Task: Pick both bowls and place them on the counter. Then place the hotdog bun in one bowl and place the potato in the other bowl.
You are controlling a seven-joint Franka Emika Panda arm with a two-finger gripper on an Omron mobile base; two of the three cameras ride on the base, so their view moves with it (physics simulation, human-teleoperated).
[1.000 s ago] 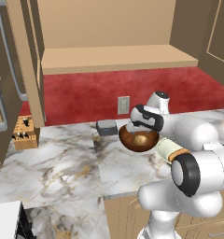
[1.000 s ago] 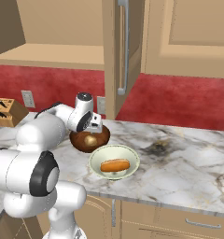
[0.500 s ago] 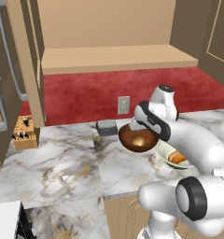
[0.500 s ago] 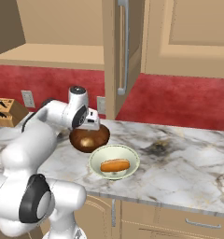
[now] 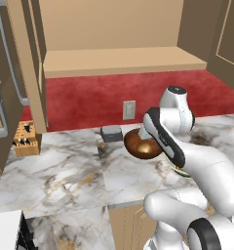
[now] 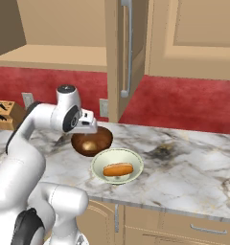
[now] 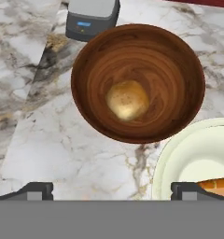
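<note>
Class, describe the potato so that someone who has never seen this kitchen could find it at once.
Start at the marble counter below the red wall, where two bowls sit side by side. The potato lies in the bottom of the glossy dark brown bowl. It is a small round golden lump, unlike the long orange hotdog bun in the cream bowl.

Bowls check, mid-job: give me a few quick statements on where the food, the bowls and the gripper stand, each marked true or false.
1. The potato lies inside the brown bowl. True.
2. The hotdog bun lies on the bare counter. False: it lies in the white bowl.
3. Both bowls stand on the marble counter, side by side. True.
4. The gripper is shut on the potato. False: it is open above the bowls, holding nothing.
5. The small grey device sits inside the brown bowl. False: it stands on the counter beside it.
</note>
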